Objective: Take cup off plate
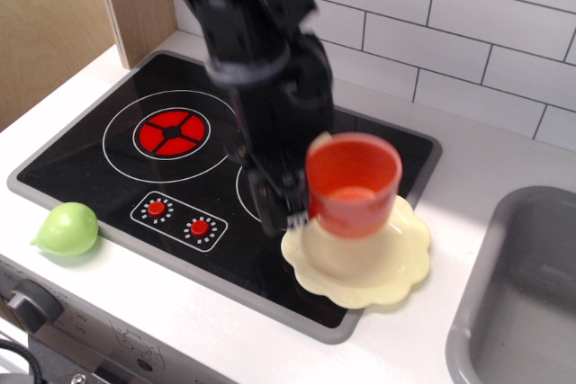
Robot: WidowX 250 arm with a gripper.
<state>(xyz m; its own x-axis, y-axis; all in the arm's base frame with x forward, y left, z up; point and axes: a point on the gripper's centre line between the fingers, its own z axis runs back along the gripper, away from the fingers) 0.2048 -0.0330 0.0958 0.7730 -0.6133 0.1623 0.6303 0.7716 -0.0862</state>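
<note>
Cup lifted, not yet set down.
Your gripper (301,209) grips the orange-red cup (353,184) by its left wall, holding it above the scalloped yellow plate (396,263) (image blurred); next, carry it sideways.

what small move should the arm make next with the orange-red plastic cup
Probably carry the orange-red plastic cup sideways before lowering. The gripper holds its left side, and it hangs above the pale yellow scalloped plate, so lowering now would put it back.

Toy kitchen: hob (171,132), sink (526,285), tiled wall (468,33).
</note>
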